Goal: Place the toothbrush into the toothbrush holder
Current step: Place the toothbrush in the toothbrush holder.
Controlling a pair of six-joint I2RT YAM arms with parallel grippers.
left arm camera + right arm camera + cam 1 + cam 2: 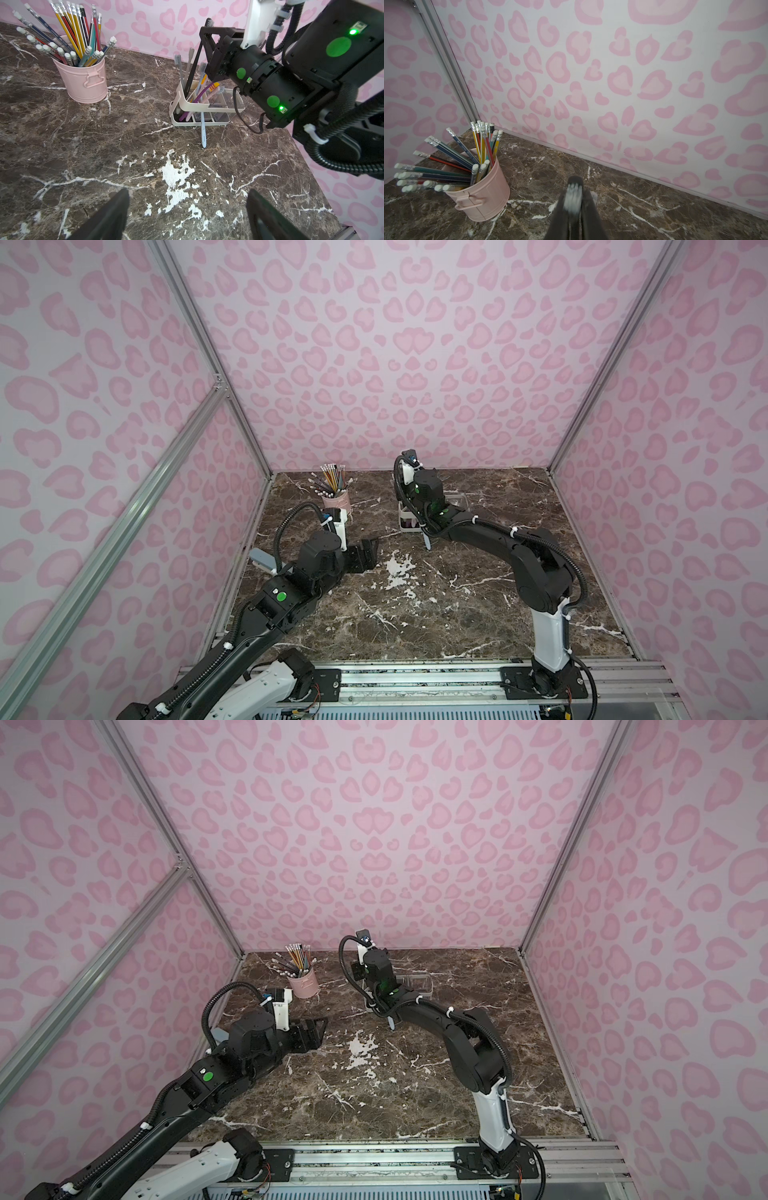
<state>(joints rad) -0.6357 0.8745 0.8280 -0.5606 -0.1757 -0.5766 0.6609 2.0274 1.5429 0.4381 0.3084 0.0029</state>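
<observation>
The toothbrush holder (196,106) is a white open-frame caddy near the back of the table, largely hidden by my right arm in both top views (404,519) (417,986). Several toothbrushes stand in its slotted end. My right gripper (205,33) (574,199) hangs above it, shut on a black toothbrush (195,62). Its bristle head (572,194) points up and its lower end reaches the slotted end's rim. A light-blue toothbrush (203,133) (427,542) leans out of the holder with its tip on the table. My left gripper (188,193) (366,555) stands open and empty over the marble, well short of the holder.
A pink cup of pencils (84,83) (336,501) (481,193) stands left of the holder near the back wall. A grey-blue object (264,560) lies at the table's left edge behind my left arm. Pink patterned walls enclose three sides.
</observation>
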